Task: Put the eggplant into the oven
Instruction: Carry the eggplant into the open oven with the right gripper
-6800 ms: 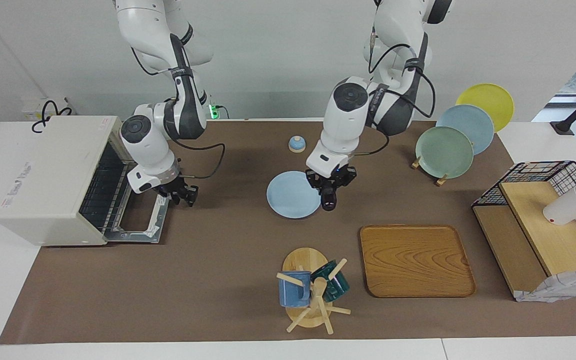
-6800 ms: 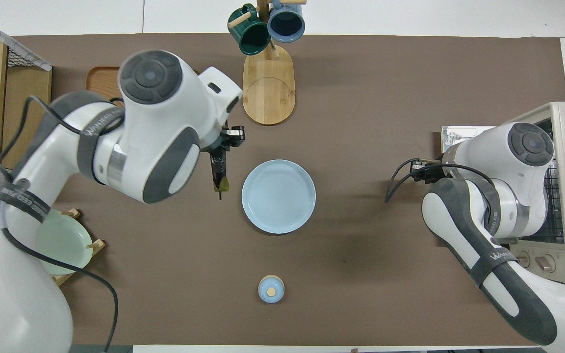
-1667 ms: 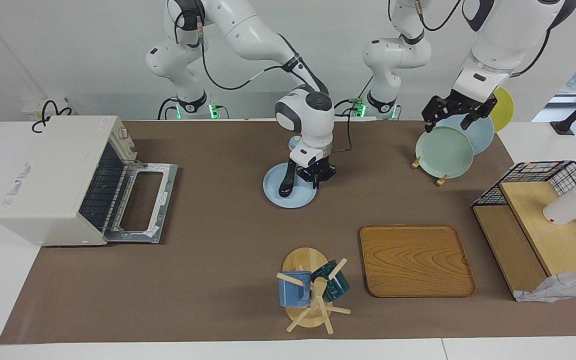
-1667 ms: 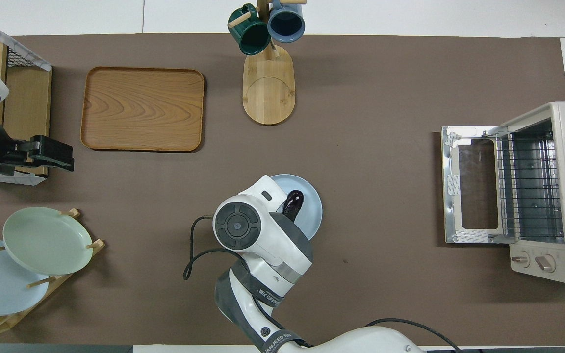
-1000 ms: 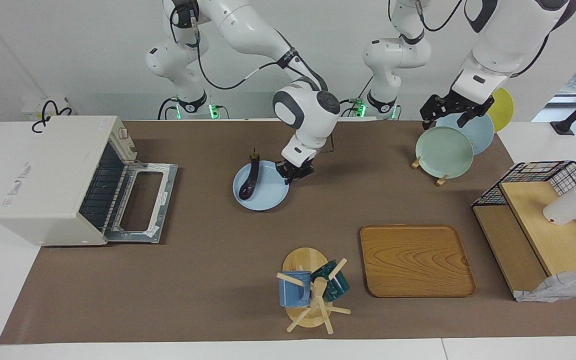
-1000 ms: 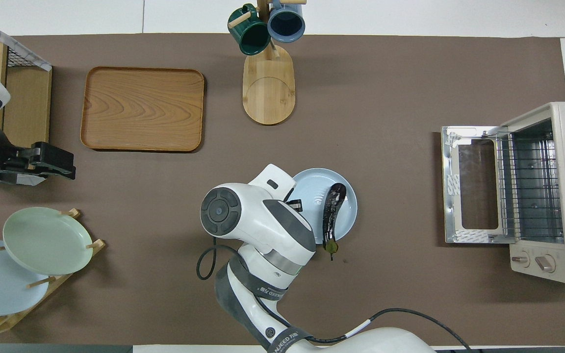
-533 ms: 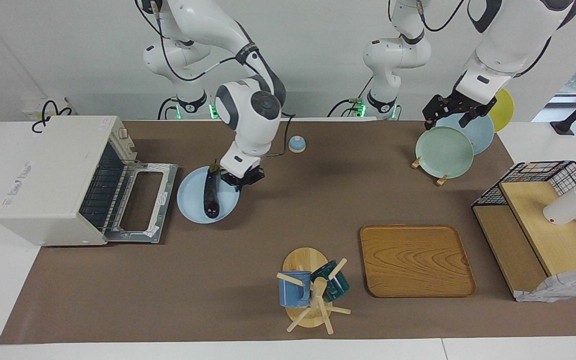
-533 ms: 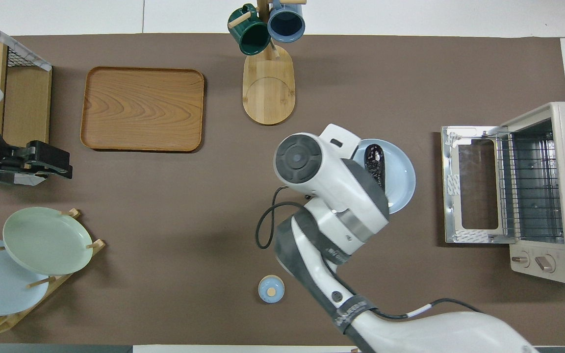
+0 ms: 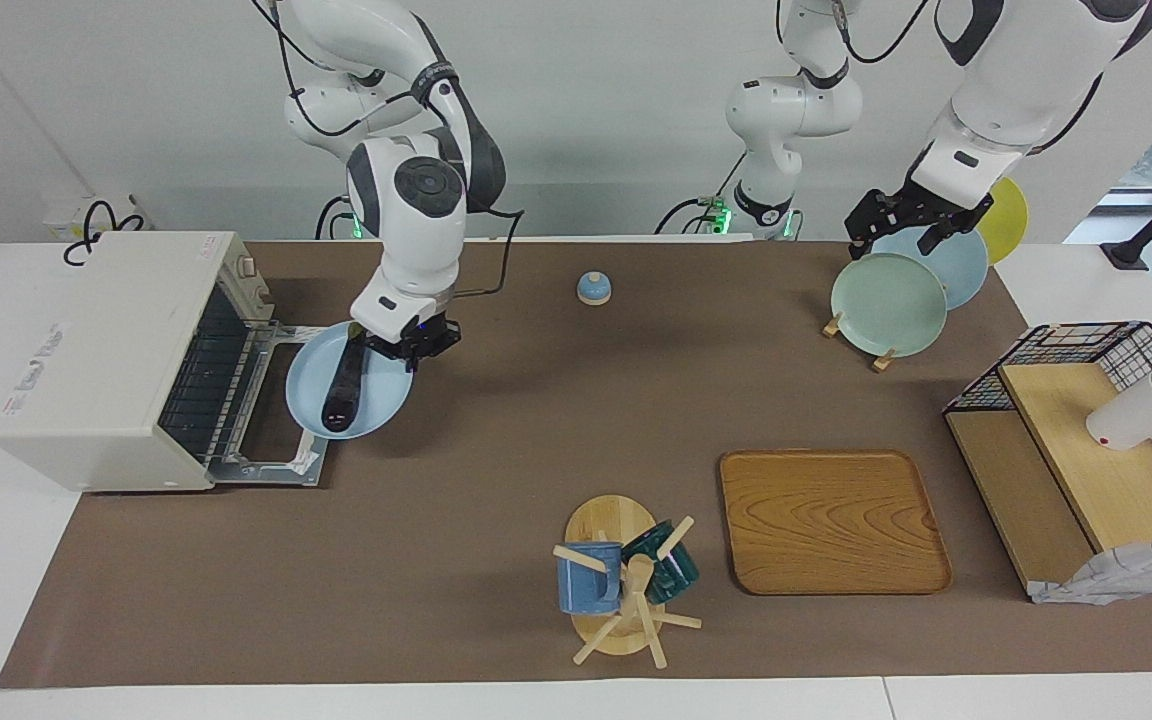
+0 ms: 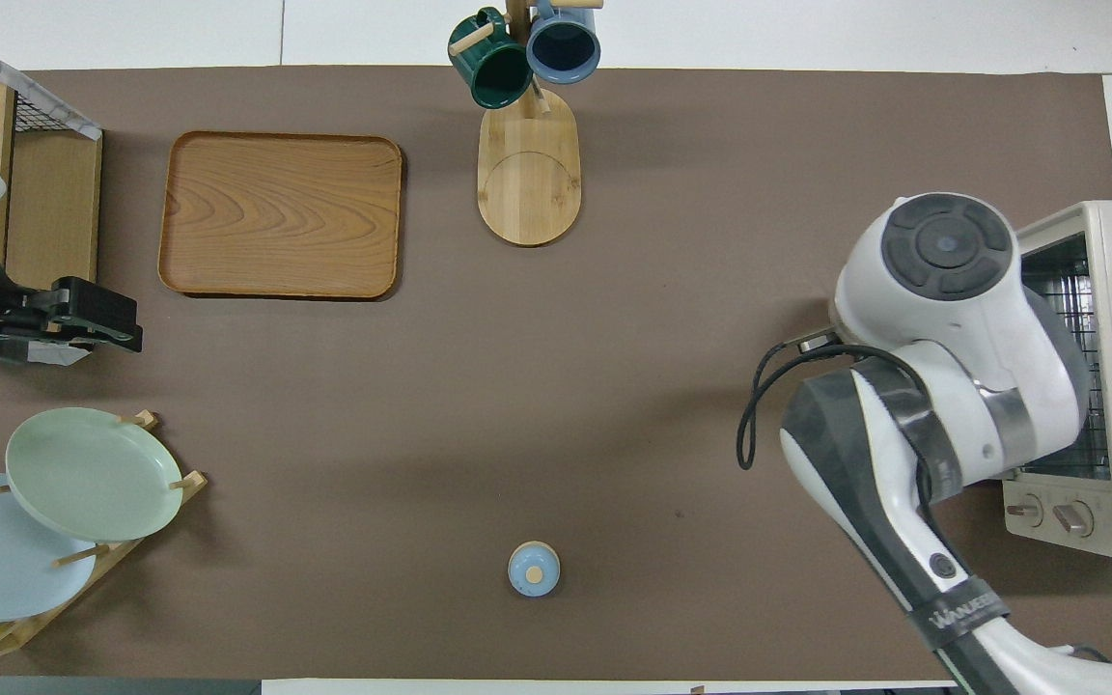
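Right gripper [image 9: 414, 344] pinches the rim of a blue plate [image 9: 377, 410] at center left of the facing view, held over the oven's [image 9: 106, 350] dropped door. The eggplant [image 9: 343, 389], dark and glossy, lies lengthwise on the plate just beside the jaws. Brown mat at lower left is bare. Left gripper [image 9: 906, 226] waits, fingers spread, over the plate rack at upper right.

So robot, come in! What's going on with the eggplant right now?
Right gripper holds blue plate over open oven door. Eggplant on plate. Left gripper waits above plate rack. Nothing blocking.
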Robot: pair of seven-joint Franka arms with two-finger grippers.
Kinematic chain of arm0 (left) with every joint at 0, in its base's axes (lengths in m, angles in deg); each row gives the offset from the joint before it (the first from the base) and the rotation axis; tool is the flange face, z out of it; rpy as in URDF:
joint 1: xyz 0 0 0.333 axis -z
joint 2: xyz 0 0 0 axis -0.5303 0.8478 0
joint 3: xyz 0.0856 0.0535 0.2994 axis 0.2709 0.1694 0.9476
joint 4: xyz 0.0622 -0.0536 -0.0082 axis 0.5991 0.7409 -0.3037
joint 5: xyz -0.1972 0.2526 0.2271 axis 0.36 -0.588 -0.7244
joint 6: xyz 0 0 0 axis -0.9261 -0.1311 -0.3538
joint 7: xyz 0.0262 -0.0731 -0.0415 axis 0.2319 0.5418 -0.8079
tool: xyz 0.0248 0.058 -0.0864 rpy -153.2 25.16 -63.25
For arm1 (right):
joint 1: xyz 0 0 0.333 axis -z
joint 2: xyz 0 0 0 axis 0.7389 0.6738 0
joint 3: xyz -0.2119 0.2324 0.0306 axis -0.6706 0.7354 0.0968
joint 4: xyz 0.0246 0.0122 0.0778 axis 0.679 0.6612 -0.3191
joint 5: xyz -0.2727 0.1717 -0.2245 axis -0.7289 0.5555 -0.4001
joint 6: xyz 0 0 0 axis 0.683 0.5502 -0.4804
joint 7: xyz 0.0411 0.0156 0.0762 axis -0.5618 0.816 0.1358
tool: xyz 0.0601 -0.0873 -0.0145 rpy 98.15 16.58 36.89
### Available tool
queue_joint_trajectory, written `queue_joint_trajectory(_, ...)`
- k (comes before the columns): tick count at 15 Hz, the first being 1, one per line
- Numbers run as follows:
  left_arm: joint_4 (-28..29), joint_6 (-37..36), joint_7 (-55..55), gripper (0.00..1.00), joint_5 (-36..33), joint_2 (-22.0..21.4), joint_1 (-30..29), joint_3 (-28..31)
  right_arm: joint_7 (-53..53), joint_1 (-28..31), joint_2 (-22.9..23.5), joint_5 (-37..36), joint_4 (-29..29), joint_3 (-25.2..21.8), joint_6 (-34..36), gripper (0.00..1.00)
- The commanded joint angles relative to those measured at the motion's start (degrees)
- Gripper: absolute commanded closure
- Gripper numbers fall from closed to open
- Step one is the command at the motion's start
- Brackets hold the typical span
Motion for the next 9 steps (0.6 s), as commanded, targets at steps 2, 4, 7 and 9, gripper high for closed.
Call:
queue_joint_trajectory(2, -0.5, -0.7, 0.6, 0.0, 0.6, -0.1, -1.1, -1.1, 5.2, 6.0, -4.5, -1.2, 5.6, 1.0, -2.1, 1.0)
queue_joint_trajectory(4, -0.5, -0.5, 0.5, 0.0, 0.6, -0.2, -0.9, -1.0, 6.5, 8.0, -4.7, -1.2, 6.4, 1.0, -2.2, 1.0)
queue_joint_trajectory(7, -0.4, -0.4, 0.3, 0.0, 0.5, -0.2, -0.8, -1.0, 10.9, 12.2, -4.6, -0.6, 6.9, 1.0, -3.3, 1.0)
queue_joint_trajectory(9, -0.3, -0.3, 0.0, 0.0, 0.9, -0.2, -1.2, -0.9, 13.9, 14.6, -5.3, -0.6, 9.1, 1.0, -6.0, 1.0)
